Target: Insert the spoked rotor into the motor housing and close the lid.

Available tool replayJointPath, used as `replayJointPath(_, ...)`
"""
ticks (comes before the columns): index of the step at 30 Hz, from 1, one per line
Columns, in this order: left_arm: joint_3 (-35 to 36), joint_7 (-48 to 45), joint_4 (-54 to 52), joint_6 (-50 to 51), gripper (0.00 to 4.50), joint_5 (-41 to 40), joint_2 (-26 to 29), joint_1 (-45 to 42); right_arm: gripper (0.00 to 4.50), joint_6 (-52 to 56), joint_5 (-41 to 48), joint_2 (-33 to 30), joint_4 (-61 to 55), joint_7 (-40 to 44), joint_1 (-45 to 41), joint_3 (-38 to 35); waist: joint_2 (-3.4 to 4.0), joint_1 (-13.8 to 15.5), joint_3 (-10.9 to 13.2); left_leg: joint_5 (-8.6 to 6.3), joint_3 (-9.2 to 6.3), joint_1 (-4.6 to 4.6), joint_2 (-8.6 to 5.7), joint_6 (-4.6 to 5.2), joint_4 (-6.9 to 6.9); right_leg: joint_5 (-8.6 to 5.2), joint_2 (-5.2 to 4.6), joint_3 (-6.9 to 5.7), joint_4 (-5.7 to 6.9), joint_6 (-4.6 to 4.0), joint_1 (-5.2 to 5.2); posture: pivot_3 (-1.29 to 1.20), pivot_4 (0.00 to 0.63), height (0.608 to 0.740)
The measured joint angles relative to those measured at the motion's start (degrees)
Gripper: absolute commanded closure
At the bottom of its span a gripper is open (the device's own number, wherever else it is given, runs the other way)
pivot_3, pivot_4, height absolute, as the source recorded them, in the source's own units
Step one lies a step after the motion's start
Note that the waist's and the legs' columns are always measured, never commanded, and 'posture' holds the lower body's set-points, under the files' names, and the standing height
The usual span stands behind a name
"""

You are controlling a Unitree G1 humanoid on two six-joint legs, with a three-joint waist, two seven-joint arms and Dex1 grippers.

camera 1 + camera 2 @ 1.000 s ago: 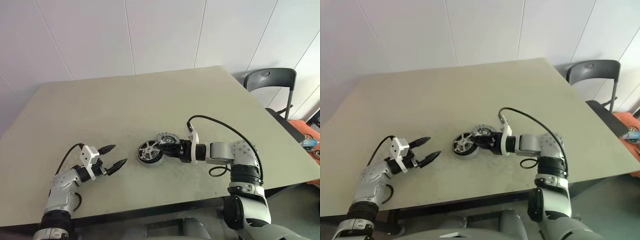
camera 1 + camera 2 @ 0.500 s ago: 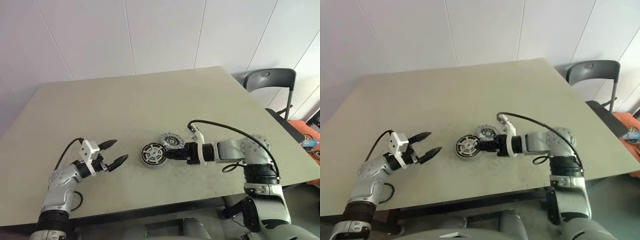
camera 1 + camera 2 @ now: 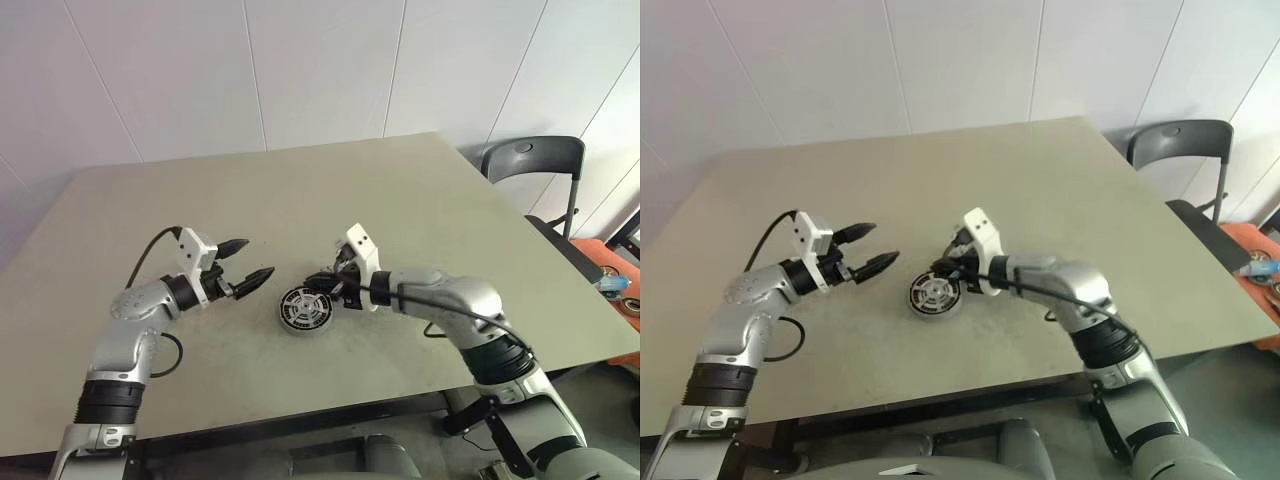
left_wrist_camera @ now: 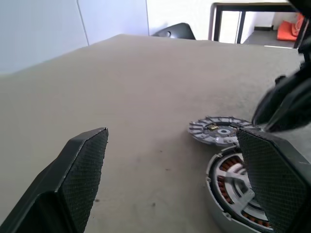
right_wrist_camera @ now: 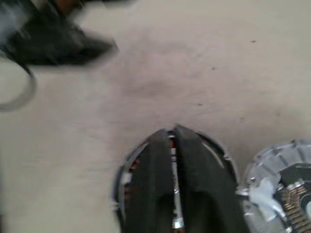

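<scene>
On the beige table (image 3: 420, 200) lies one round dark-rimmed motor housing (image 3: 306, 308) with reddish copper windings, and one small silver spoked rotor (image 4: 239, 181) sits inside it. One grey ribbed round lid (image 4: 217, 131) lies flat just beside the housing, on its far side. Of the two black-fingered grippers, the left gripper (image 3: 252, 275) hovers off to the housing's left with its jaws spread wide and empty, while the right gripper (image 5: 174, 141) is poised over the housing with its fingers pressed together, grasping nothing.

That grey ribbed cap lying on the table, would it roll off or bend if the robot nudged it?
Probably neither. The lid lies flat on the table, so a nudge should slide it, not roll it. It looks like solid metal, likely stiff and heavy for its size. Its notched edge may offer grip.
</scene>
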Motion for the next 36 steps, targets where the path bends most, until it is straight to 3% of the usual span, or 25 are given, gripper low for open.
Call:
replayJointPath(5,1.01,-3.42,3.21,-2.93,0.0,-0.76,-0.09,2.22,4.48,-5.27,-8.97,0.85,6.17,2.38,0.01,4.73,-0.05,0.2,-0.03,0.0,0.0,0.01,0.0,-0.01,-0.05,0.03,0.02,-0.01,-0.03,-0.06,-0.01,0.0,0.0,0.74)
replayJointPath(11,1.56,-7.18,12.8,-10.81,0.0,-0.3,-1.31,3.77,4.48,-4.69,-12.84,0.48,6.71,7.05,-0.42,5.85,-0.43,0.29,-0.3,0.0,0.03,0.19,0.01,0.0,-0.12,0.04,0.05,-0.04,-0.05,-0.07,0.14,0.0,0.0,0.74)
replayJointPath(16,1.52,-6.45,9.37,-10.2,0.0,-0.28,-1.33,3.64,4.48,-5.77,-12.67,5.18,8.97,7.19,1.54,1.44,-0.49,0.05,-0.34,-0.01,0.13,0.31,0.04,0.0,-0.15,0.07,0.05,-0.03,-0.03,-0.12,0.19,0.0,0.0,0.74)
replayJointPath(20,1.52,-5.64,7.42,-8.07,0.0,-0.5,-1.03,3.43,4.48,-3.85,-7.48,7.58,8.6,10.23,2.27,-4.19,-0.44,0.08,-0.3,0.0,0.13,0.31,0.09,0.0,-0.15,0.11,0.09,-0.03,0.02,-0.18,0.14,0.0,0.0,0.74)
replayJointPath(25,1.79,-6.66,5.8,-6.38,0.0,-0.72,0.18,3.32,4.48,-1.64,-4.93,2.35,2.67,18.95,2.3,-2.19,-0.43,0.25,-0.29,0.0,0.19,0.31,0.06,0.0,-0.14,0.11,0.06,-0.04,-0.05,-0.16,0.18,0.0,0.0,0.74)
replayJointPath(30,1.94,-11.96,15.54,-10.87,0.0,-0.41,0.98,4.2,4.48,-4.55,-10.87,-4.88,0.79,22.89,2.25,2.65,-0.43,0.15,-0.28,0.0,0.24,0.32,0.09,0.0,-0.14,0.1,0.08,-0.05,-0.03,-0.16,0.13,0.0,0.0,0.74)
replayJointPath(36,1.53,-11.64,15.24,-12.48,0.0,0.65,-0.34,4.62,2.58,-8.81,-16.25,-6.23,-1.1,23.9,-0.81,4.64,-0.48,0.36,-0.29,0.0,0.22,0.28,0.1,0.0,-0.1,0.12,0.02,-0.06,-0.06,-0.15,0.14,0.0,0.0,0.74)
